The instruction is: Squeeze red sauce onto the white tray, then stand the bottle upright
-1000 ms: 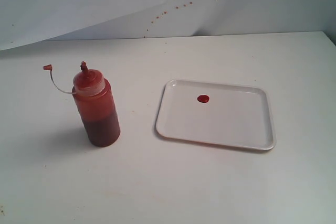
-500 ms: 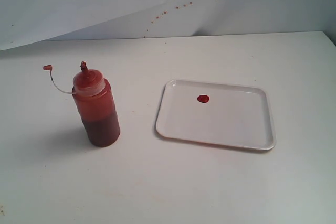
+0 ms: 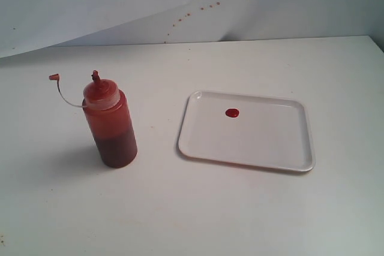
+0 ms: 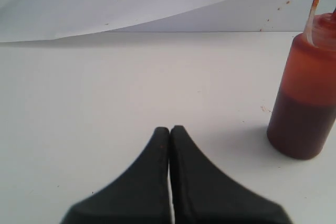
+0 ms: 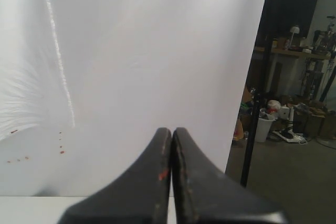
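Note:
The bottle (image 3: 110,123) stands upright on the white table at the left, its small red tip cap (image 3: 54,77) hanging out on its tether. Dark red sauce fills its lower part. A small round blob of red sauce (image 3: 232,113) lies on the white tray (image 3: 270,154) to the right. Neither gripper shows in the exterior view. In the left wrist view my left gripper (image 4: 169,129) is shut and empty, with the bottle (image 4: 305,98) standing apart from it. My right gripper (image 5: 171,130) is shut and empty, facing the white backdrop.
A white backdrop (image 3: 120,4) with red-brown specks hangs behind the table. Past the backdrop's edge the right wrist view shows a black pole (image 5: 257,77) and room clutter.

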`<state>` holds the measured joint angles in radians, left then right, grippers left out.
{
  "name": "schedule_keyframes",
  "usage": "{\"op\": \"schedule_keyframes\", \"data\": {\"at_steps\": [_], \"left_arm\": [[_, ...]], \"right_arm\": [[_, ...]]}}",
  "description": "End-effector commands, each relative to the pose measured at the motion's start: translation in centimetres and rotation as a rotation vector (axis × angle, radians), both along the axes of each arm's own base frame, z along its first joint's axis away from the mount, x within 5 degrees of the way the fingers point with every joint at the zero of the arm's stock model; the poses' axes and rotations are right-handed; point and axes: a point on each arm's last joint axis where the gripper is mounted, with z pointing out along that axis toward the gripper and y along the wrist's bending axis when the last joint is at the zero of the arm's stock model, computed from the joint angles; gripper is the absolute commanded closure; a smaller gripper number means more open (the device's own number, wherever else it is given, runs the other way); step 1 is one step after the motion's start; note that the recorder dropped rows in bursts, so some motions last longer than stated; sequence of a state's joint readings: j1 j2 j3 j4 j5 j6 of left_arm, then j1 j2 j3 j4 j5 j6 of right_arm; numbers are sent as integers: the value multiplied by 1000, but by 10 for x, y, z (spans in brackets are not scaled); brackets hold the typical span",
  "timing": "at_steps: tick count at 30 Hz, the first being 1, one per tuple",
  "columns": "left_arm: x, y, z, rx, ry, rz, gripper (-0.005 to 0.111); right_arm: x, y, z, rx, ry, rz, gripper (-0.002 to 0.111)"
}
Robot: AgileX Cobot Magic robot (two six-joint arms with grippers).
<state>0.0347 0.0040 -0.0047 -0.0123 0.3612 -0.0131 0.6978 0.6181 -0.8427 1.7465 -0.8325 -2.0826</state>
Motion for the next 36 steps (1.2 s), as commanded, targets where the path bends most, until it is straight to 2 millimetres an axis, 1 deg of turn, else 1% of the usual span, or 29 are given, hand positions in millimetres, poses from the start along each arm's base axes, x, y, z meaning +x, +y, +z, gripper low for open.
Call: {"op": "schedule_keyframes", "data": {"at_steps": [1, 17, 20, 23, 27, 29, 32, 36], "left_arm": [[0, 0, 0, -7, -14, -4, 107], [0, 0, 0, -7, -14, -4, 107], [0, 0, 0, -7, -14, -4, 107], [0, 0, 0, -9, -14, -4, 107], [0, 0, 0, -9, -14, -4, 107], [0, 0, 0, -9, -14, -4, 107], [0, 0, 0, -9, -14, -4, 107], [0, 0, 0, -9, -14, -4, 107]], "right_arm": [[-1, -1, -1, -3, 1, -4, 108], [-1, -1, -1, -3, 1, -4, 108], [-1, -3, -1, -4, -1, -27, 108], [-1, -12, -1, -6, -4, -107, 108], [-4, -31, 0, 17, -19, -278, 108], [-9, -40, 2, 76, -54, -338, 108], [-27, -50, 6, 170, -147, -396, 108], [-67, -56, 3, 189, -274, -435, 108]]}}
